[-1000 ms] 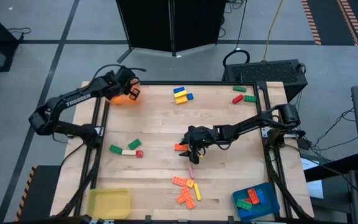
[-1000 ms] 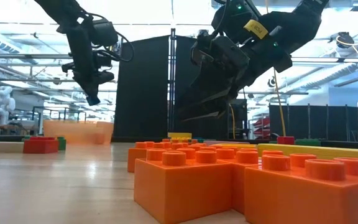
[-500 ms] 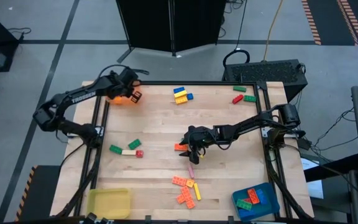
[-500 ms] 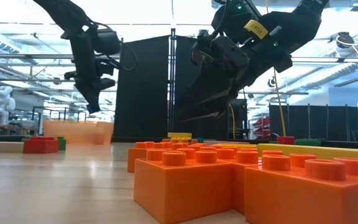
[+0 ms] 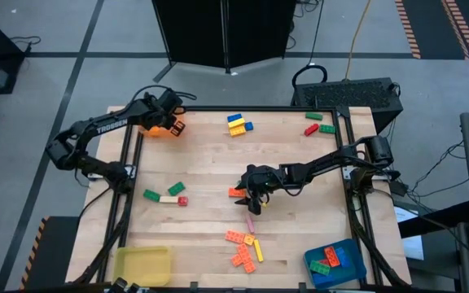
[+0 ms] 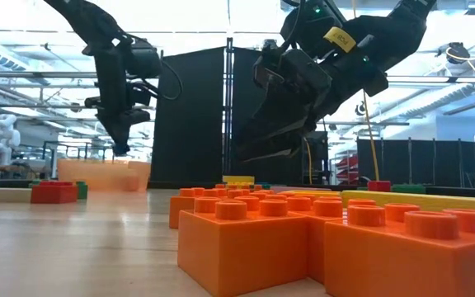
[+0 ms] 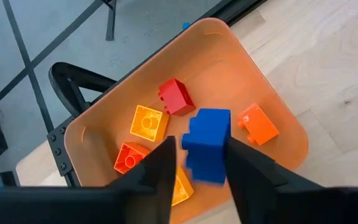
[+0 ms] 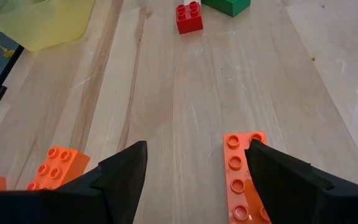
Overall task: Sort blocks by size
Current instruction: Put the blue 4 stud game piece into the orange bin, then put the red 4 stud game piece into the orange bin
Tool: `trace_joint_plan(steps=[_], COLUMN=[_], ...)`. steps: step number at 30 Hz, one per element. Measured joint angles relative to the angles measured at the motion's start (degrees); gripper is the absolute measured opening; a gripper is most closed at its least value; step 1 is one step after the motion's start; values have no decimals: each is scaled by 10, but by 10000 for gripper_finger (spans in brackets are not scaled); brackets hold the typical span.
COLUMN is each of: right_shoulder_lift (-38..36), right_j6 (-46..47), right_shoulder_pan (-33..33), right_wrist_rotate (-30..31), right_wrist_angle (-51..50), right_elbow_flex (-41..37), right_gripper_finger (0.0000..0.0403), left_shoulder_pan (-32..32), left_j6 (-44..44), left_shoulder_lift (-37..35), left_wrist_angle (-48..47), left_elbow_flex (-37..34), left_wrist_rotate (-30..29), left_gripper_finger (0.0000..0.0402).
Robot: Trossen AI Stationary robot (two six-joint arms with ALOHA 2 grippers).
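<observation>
The wooden worktop (image 5: 210,175) carries an orange tray (image 7: 104,134) at its far left corner. Above that tray the left end effector (image 7: 194,165) has fingers spread around a blue block (image 7: 207,143), loosely. Red and orange blocks (image 7: 148,121) lie in the tray beneath. The right end effector (image 8: 194,171) hovers partly open mid-worktop, beside an orange bar (image 8: 241,180).

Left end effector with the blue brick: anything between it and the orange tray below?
Nothing visible. In the left wrist view the small blue studded plastic brick sits between the left end effector fingers, directly over the orange square plastic tray. Below it lie only bricks already in the tray: red, yellow, orange.
</observation>
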Motion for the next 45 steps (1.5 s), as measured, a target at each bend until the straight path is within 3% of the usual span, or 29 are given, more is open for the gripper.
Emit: trace_joint_plan(steps=[5,14,20,25,29,38,45], right_shoulder_lift=[0,0,-22,-42,-47,-47,-47], right_j6=[0,-9,-37,-42,-42,-42,-42], right_shoulder_pan=[0,0,4,7,14,19,19], right_wrist_rotate=[0,2,47,49,50,50,50], right_wrist_angle=[-5,-8,-6,-30,-39,-38,-38], right_elbow_flex=[0,0,0,0,0,0,0], right_gripper_finger=[267,267,267,267,267,267,267], left_shoulder_pan=[0,-25,-76,-144,-227,-401,-508], left_j6=[0,36,60,75,93,48,44], left_shoulder_lift=[0,-36,-96,-123,-123,-123,-117], left_wrist_angle=[0,-26,-49,-91,-137,-116,0], left_elbow_flex=[0,0,0,0,-26,-85,-85], left_wrist_rotate=[0,-2,89,200,238,225,223], left_gripper_finger=[175,178,178,178,178,178,178])
